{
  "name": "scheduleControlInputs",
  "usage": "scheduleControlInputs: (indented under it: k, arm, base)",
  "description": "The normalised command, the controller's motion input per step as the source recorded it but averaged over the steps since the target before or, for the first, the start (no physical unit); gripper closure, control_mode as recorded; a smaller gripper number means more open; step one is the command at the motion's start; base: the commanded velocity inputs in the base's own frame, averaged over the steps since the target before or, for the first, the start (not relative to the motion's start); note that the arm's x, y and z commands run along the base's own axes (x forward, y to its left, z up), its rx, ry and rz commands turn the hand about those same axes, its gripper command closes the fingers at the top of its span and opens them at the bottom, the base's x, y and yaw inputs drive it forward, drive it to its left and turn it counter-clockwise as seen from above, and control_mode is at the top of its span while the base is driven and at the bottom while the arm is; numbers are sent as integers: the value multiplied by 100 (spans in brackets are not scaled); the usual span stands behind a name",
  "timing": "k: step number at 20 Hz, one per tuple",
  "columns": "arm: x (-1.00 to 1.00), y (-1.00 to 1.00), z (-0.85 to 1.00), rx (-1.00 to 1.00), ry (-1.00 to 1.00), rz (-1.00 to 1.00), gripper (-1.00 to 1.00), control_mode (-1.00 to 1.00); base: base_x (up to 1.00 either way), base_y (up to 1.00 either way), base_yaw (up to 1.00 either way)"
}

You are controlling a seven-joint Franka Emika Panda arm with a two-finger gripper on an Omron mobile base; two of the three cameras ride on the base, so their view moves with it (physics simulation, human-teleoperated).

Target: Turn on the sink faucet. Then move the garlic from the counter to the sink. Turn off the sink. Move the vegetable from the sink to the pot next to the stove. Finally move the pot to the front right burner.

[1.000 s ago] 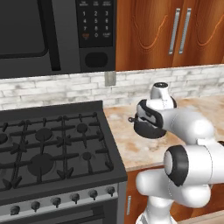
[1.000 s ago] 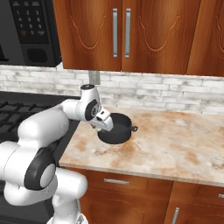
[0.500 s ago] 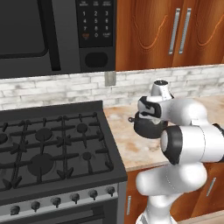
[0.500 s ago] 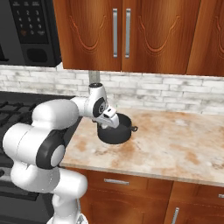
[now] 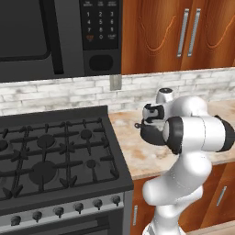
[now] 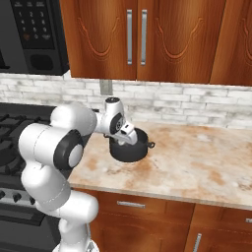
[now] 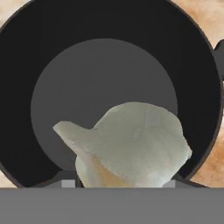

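Right over the mouth of the black pot [image 7: 109,70] hangs the end effector [image 6: 129,139], and the garlic [image 7: 131,146] sits clamped between its fingertips, pointed tip off to the left in the hand view, the pot's grey floor spread out beyond it! From the right base view the pot [image 6: 132,150] stands on the mottled bench [image 6: 197,162] just right of the stove [image 5: 50,158], and the end effector is poised at its rim.
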Motion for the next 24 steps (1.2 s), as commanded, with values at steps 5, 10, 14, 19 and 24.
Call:
scheduleControlInputs:
  k: [5, 10, 14, 19, 24]
  arm:
    - [29, -8, -25, 0, 0, 1, 100, -100]
    - [29, -17, -17, 0, 0, 2, -100, -100]
    - [22, -1, -4, 0, -1, 3, -100, -100]
    - [13, 1, 0, 0, -2, 2, -100, -100]
    - [4, 5, 4, 0, -3, 0, -100, -100]
  base:
    - [0, 0, 0]
    - [0, 0, 0]
    - [0, 0, 0]
    - [0, 0, 0]
    - [0, 0, 0]
